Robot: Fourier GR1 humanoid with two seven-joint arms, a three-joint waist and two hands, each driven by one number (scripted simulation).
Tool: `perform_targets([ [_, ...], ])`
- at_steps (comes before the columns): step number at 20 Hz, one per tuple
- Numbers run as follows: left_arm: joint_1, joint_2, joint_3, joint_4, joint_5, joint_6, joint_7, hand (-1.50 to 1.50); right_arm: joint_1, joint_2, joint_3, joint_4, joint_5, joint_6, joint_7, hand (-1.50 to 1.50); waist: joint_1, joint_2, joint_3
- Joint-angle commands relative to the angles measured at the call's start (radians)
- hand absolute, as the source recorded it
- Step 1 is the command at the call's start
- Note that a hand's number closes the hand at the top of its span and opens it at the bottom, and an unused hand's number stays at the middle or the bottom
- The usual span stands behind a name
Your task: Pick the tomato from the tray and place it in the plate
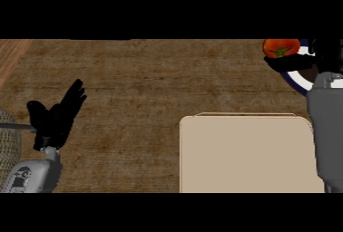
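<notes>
1. Left hand (57,115): rests near the left edge of the worktop (147,77), fingers straight and pointing up, holding nothing. It takes no part in the current step.

2. Right hand (295,61): shows at the far right corner of the worktop, at the end of the grey right forearm (327,131), which runs up along the right edge. Its black fingers curl round the tomato (281,47) from below and from the right, so the hand reads as grasping the tomato.

3. Tomato: red-orange with a green calyx on top, located at the far right corner, over or just at the left rim of the plate (298,84). Whether it already touches the plate surface cannot be determined from this view.

4. Plate: dark-rimmed with a white band, only partly visible (the hand and forearm cover most of it).

5. Tray (244,154): a beige rectangle at the near edge of the worktop, right of centre. No tomato is visible on it.

6. Step in hand, as a judgement: the pick is complete and the placing step is under way, near its end.

7. Next move, as a judgement: centre the tomato over the bare plate, lower it until it sits, then straighten the fingers and withdraw clear of the rim. A round tomato may roll if let go off-centre.
</notes>
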Motion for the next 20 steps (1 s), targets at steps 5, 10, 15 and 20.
perform_targets([
  [5, -0.015, -0.006, 0.018, 0.027, 0.0, -0.012, -0.01, 0.0, -0.112, -0.06, -0.151, 0.243, -0.059, -0.127, 0.017, 1.5, -0.005, 0.0, 0.001],
  [10, 0.007, -0.045, -0.004, 0.014, -0.041, 0.034, -0.044, 0.0, -0.143, -0.193, -0.275, 0.447, -0.158, -0.147, -0.113, 1.5, -0.001, 0.003, 0.001],
  [15, 0.002, -0.005, 0.008, -0.047, -0.03, 0.004, 0.022, 0.0, -0.143, -0.291, -0.311, 0.69, -0.157, -0.211, -0.261, 1.5, 0.01, 0.004, 0.002],
  [20, -0.049, -0.053, -0.005, 0.048, -0.044, 0.017, -0.03, 0.0, -0.134, -0.397, -0.319, 0.875, -0.141, -0.192, -0.374, 1.5, 0.013, 0.014, 0.003],
])
